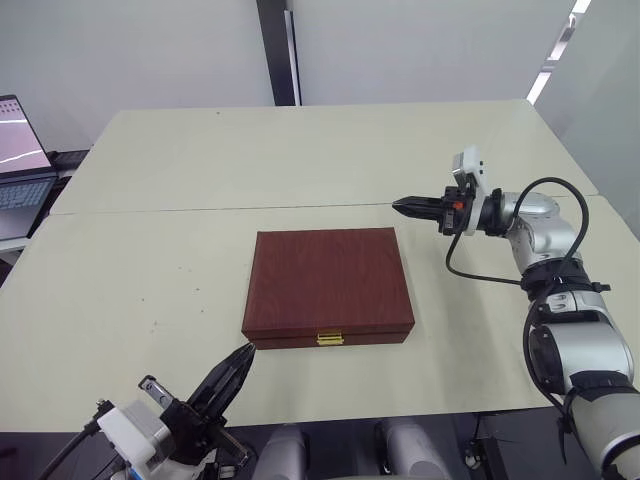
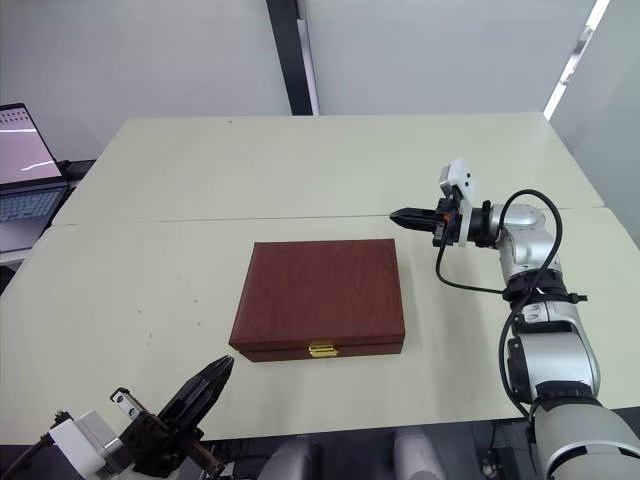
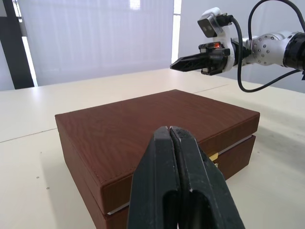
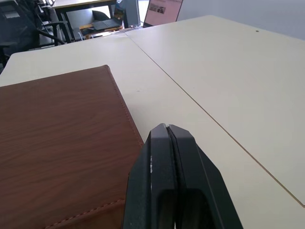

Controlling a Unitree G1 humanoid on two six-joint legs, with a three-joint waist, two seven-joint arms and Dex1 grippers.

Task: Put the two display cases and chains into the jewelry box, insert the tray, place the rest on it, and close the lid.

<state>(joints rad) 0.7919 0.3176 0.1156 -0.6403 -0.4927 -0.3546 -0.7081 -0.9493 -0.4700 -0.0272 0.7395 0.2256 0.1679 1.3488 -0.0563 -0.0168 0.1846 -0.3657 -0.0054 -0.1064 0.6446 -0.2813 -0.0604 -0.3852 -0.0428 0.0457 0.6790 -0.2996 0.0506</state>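
the jewelry box (image 1: 328, 287) sits shut on the table (image 1: 150, 200), its lid (image 1: 325, 275) flat down and the small gold clasp (image 1: 329, 339) on the front wall facing the robot. its long axis runs side to side across the robot's front.

from the left gripper (image 1: 238, 361) the box lies just ahead and a little toward the robot's right — the fingertips point at the near left corner of the box and stand close to it, though i cannot tell whether they touch. the two black fingers are pressed together with nothing between them, as the left wrist view shows plainly.

from the right gripper (image 1: 403, 206) the box lies lower and toward the robot's left, past the far right corner, with a clear gap of bare table between. this gripper hangs in the air pointing leftward, its fingers likewise closed on nothing.

the left arm looks the nearer one to the clasp and front edge, so any move at the lid would most likely fall to it, reaching slightly rightward along the front wall. judged from how things lie, the lid is down and the task appears at its end.

a laptop (image 1: 22, 165) stands at the far left, well apart from both grippers.
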